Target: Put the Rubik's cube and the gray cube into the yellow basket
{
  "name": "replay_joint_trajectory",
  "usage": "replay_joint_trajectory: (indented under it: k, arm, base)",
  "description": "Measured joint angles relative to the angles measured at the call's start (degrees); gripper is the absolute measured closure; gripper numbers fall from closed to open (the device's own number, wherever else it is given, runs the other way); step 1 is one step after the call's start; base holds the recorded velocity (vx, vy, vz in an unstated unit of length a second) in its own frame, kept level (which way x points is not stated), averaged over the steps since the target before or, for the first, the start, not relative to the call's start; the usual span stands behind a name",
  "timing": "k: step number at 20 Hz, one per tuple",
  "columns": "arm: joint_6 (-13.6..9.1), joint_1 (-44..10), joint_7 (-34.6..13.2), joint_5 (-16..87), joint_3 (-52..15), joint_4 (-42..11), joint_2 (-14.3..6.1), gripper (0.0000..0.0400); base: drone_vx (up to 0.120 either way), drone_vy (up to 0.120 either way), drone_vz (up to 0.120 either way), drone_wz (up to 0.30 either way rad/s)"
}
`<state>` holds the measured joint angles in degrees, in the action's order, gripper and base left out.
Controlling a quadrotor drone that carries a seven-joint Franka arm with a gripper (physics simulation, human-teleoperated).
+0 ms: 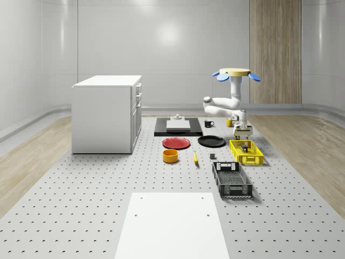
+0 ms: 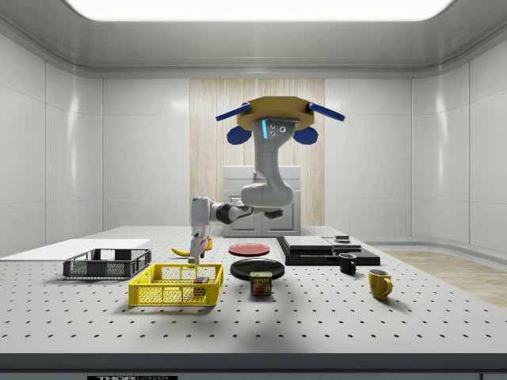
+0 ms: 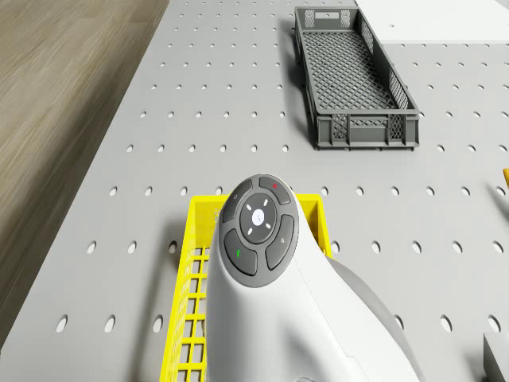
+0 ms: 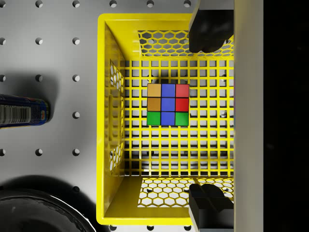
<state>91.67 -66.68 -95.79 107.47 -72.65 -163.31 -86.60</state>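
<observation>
The perforated table (image 1: 81,205) is spread with a white cabinet (image 1: 105,113) and a dark mesh crate (image 1: 232,179). The robot (image 2: 269,119) is seen hanging above the table, near the yellow basket (image 2: 176,285), with its arm bent down to it. The basket's lattice walls are cut off by the arm in the drone view. The pincer (image 4: 208,116) is held over the basket, fingers (image 4: 208,29) apart and empty. The Rubik's cube (image 4: 167,105) is seen lying flat on the basket floor, square to its walls.
</observation>
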Motion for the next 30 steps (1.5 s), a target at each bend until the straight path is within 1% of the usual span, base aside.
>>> replay_joint_trajectory:
  k: [7,22,30]
  arm:
    - [-0.66,0.19,-0.11,-2.23,-2.31,-0.52,-0.12,0.0]
    - [-0.34,0.08,-0.26,-3.08,-3.04,-0.62,-0.68,0.0]
    - [-0.08,0.0,-0.31,-3.21,-3.09,-0.61,-0.96,0.0]
  base:
    - [0.12,-0.12,0.0,0.0]
    - [0.12,-0.12,0.0,0.0]
    - [0.005,-0.12,0.0,0.0]
